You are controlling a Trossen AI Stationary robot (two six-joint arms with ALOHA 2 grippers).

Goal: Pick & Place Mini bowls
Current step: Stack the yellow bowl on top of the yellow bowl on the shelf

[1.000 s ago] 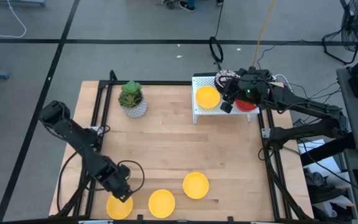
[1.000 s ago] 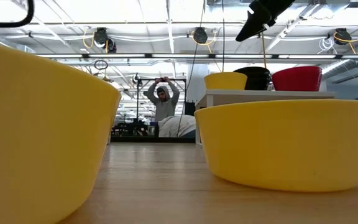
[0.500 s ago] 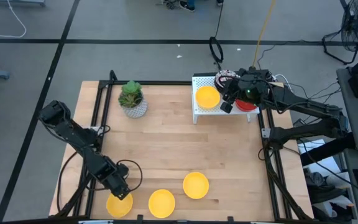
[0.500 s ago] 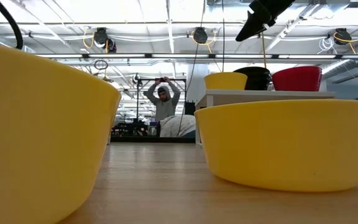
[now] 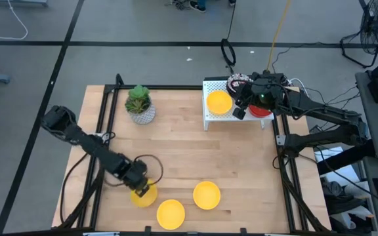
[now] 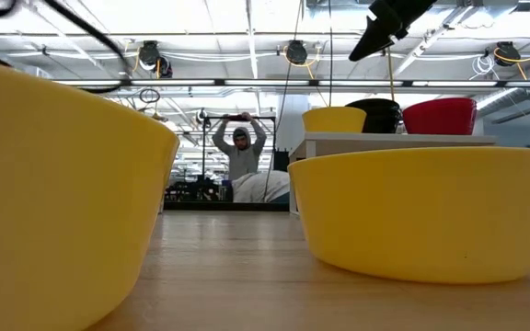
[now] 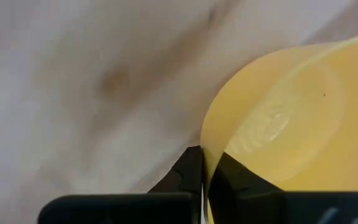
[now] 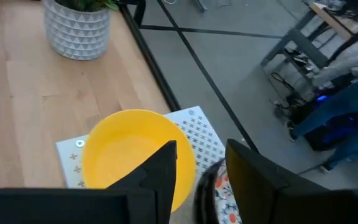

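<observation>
A wooden table (image 5: 189,151) is seen from above, with a white pot of green plant (image 5: 140,105) near its far left corner serving as the landmark.

Well in front of the plant, toward the near edge, the left gripper (image 5: 138,187) is clamped on the rim of a yellow bowl (image 5: 143,195). The left wrist view shows its two fingertips (image 7: 194,168) pinched tight, one on each side of the thin wall of the bowl, which is likely how it is meant to be lifted and carried.

Just right of that bowl, still nearer the front edge than the plant, a second yellow bowl (image 5: 170,214) and a third yellow bowl (image 5: 207,195) sit on the wood, apparently waiting their turn.

Right of the plant, along the same far edge, a white perforated stand (image 5: 210,117) holds a placed yellow bowl (image 5: 219,102), a red bowl (image 5: 260,111) and a speckled bowl (image 5: 236,83), so the stand looks like the collecting place. The right gripper (image 5: 239,108) hovers over the stand between the yellow and red bowls, its fingers parted and holding nothing.

In the low view a person (image 6: 240,147) stands far behind the table, arms raised.

No brand, label or readable writing shows anywhere.
</observation>
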